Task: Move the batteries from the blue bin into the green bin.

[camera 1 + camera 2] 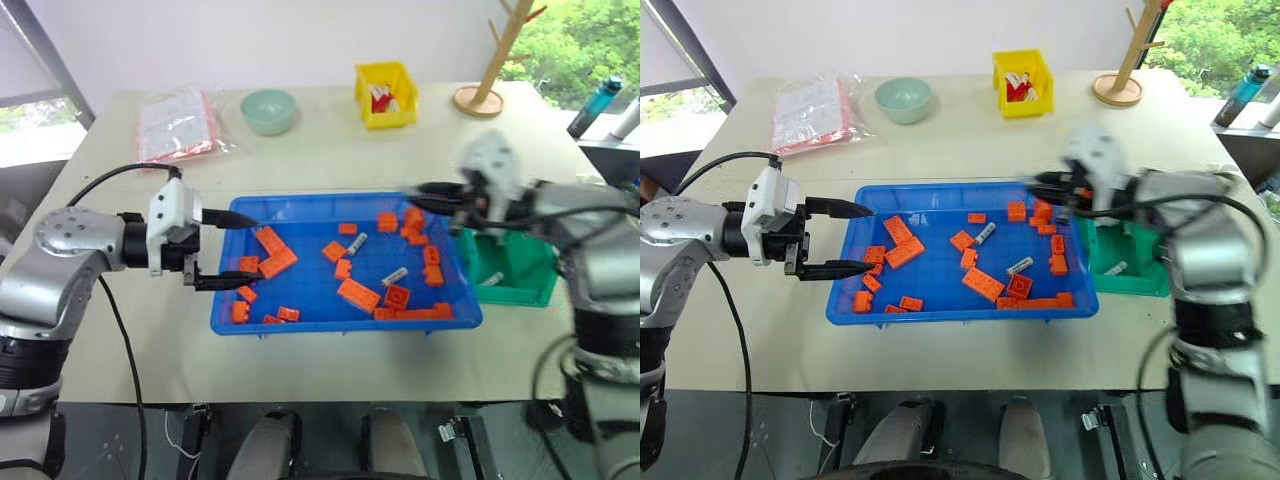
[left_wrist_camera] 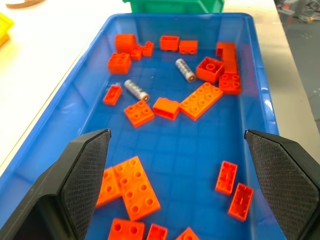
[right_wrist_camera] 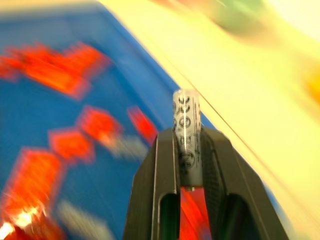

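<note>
The blue bin (image 1: 300,318) lies mid-table and holds several orange bricks (image 1: 357,295) and two silver batteries (image 1: 357,241) (image 1: 395,275). In the right wrist view my right gripper (image 3: 189,131) is shut on a third battery (image 3: 186,112), which stands upright between its fingers. That gripper (image 1: 425,196) hangs above the blue bin's far right corner, beside the green bin (image 1: 520,290). A battery (image 1: 492,278) lies inside the green bin. My left gripper (image 1: 253,251) is open and empty over the blue bin's left end, its fingers (image 2: 85,175) wide apart.
At the back of the table stand a yellow bin (image 1: 386,95), a pale green bowl (image 1: 268,111), a plastic bag (image 1: 178,123) and a wooden stand (image 1: 480,100). A bottle (image 1: 594,105) stands off the table's right edge.
</note>
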Controlling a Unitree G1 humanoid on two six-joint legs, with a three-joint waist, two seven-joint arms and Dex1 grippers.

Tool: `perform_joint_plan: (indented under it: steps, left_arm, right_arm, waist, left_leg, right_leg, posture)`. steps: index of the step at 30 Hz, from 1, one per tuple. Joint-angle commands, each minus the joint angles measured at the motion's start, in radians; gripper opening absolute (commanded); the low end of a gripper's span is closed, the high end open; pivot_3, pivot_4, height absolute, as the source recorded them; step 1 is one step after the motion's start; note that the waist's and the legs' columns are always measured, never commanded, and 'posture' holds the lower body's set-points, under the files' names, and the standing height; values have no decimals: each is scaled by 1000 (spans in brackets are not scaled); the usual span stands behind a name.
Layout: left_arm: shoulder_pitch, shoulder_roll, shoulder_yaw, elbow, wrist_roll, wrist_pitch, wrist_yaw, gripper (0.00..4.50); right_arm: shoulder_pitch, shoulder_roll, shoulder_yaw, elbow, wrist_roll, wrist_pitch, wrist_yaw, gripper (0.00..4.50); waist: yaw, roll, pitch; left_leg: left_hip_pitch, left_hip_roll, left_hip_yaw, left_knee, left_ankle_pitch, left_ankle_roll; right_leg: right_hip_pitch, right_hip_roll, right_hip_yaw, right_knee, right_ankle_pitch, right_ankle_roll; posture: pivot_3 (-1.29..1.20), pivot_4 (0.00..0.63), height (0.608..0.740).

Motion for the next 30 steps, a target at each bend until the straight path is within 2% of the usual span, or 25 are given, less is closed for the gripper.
perform_joint_plan:
  steps: [1,5,7,8,10,11,15,21,25,30]
  left_arm:
    - [-36,-4,8,6,-2,-21,-11,4500]
    - [-68,-16,-6,40,10,-32,-21,4500]
    - [-77,-22,-12,46,14,-39,-25,4500]
    - [-79,-25,-15,46,16,-41,-26,4500]
    - [-83,-29,-17,47,19,-43,-26,4500]
    - [-84,-30,-17,44,19,-42,-25,4500]
    - [-85,-25,-8,39,19,-39,-22,4500]
    - [-86,-23,-6,31,20,-33,-13,4500]
    - [-90,-19,-2,19,19,-24,-1,4500]
    - [-61,0,20,-22,4,-5,13,4500]
  right_arm:
    - [73,-63,-111,-76,23,13,-39,79]
    - [184,-94,-183,-89,44,25,-66,79]
    - [204,-86,-183,-94,63,30,-82,1105]
    - [201,-85,-169,-88,59,16,-95,1373]
    - [180,-93,-133,-63,42,-17,-119,2459]
    - [157,-100,-111,-46,35,-38,-123,2825]
    - [-3,-94,-12,46,54,-121,-87,2825]
    - [-288,39,279,193,14,-240,26,2825]
    - [-375,105,491,318,-55,-394,211,2825]
    - [-457,162,625,534,-143,-546,324,2825]
  waist:
    - [-9,0,0]
    - [-15,0,0]
    - [-15,0,0]
    - [-15,0,0]
    - [-15,0,0]
    - [-14,0,0]
    - [-16,0,0]
    - [-19,0,0]
    - [-18,0,0]
    - [-17,-1,1]
  left_leg:
    - [0,1,1,0,0,0]
    - [1,3,3,0,0,0]
    - [1,3,3,0,0,0]
    - [1,3,3,0,0,0]
    - [1,3,4,0,0,0]
    - [1,3,3,0,0,0]
    - [1,3,4,0,0,0]
    - [1,4,4,-1,0,0]
    - [1,4,3,-1,0,0]
    - [0,1,-2,1,0,0]
  right_leg:
    - [0,0,0,0,0,0]
    - [0,1,0,0,0,0]
    - [0,1,0,0,0,0]
    - [0,1,0,0,0,0]
    - [0,1,0,0,0,0]
    - [0,1,0,0,0,0]
    - [0,1,0,-1,0,0]
    - [0,2,-1,-1,0,0]
    - [0,2,-1,-1,0,0]
    - [0,1,-1,-1,0,0]
  posture:
    - [0,150,719]
    - [0,150,719]
    - [0,150,719]
    - [0,150,719]
    - [0,150,719]
    - [0,150,719]
    - [0,150,719]
    - [0,150,719]
    - [0,150,719]
    - [0,150,719]
